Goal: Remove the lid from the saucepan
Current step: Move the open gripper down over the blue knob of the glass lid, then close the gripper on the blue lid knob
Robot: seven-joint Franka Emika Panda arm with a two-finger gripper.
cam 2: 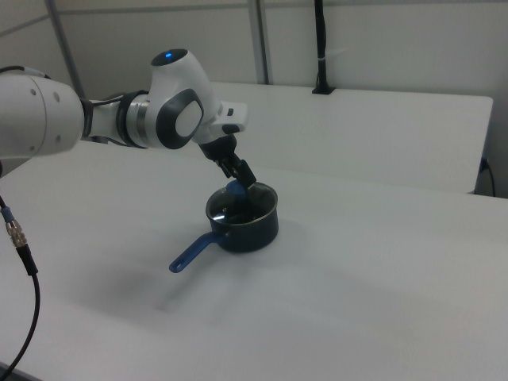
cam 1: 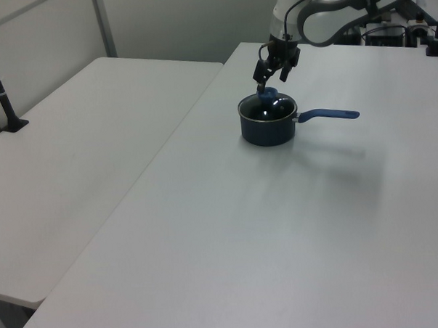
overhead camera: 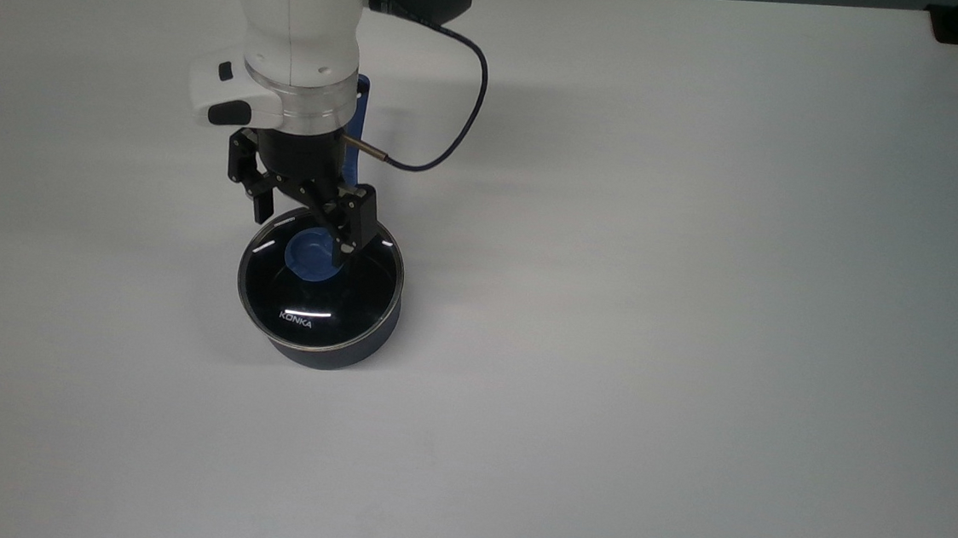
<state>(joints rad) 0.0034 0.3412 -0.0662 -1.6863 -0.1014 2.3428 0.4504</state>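
Dark navy, the saucepan (overhead camera: 328, 338) sits on the white table (overhead camera: 697, 320), left of centre in the top view, with its blue handle (cam 1: 329, 115) running toward the left view's right. Its glass lid (overhead camera: 319, 286) is seated flat on the rim, "KONKA" lettering on the near side in the top view, and a blue knob (overhead camera: 313, 258) at the centre. Over the lid's far edge in the top view hangs the gripper (overhead camera: 304, 231), fingers (overhead camera: 349, 226) spread wide and holding nothing, one to each side of the knob and above it. In the right view the gripper (cam 2: 239, 176) sits just above the knob, slanted down from the white arm (cam 2: 171, 107). A dark cable (overhead camera: 458, 96) loops from the wrist over the table.
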